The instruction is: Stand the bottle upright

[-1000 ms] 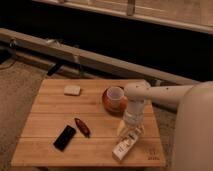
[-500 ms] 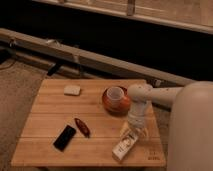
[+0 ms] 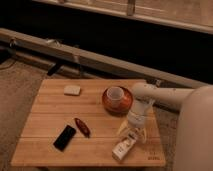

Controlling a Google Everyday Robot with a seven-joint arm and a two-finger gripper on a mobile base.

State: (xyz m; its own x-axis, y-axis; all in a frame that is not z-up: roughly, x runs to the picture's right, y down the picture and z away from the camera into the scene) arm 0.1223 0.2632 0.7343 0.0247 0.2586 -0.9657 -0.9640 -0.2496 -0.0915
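The light slatted wooden tabletop (image 3: 50, 111) carries five things. A small pale rectangular block (image 3: 72, 90) lies near the far left corner. A round reddish-brown bowl (image 3: 108, 103) sits toward the far right, with a white cup (image 3: 116, 94) standing in it. A slim dark red oblong object (image 3: 82, 126) lies near the middle, angled, and a flat black phone (image 3: 64, 137) lies just beside it toward the near left. The small white flat-sided plastic bottle (image 3: 124, 147) lies on its side near the near right edge. The claw (image 3: 132, 135) is directly over the bottle's far end.
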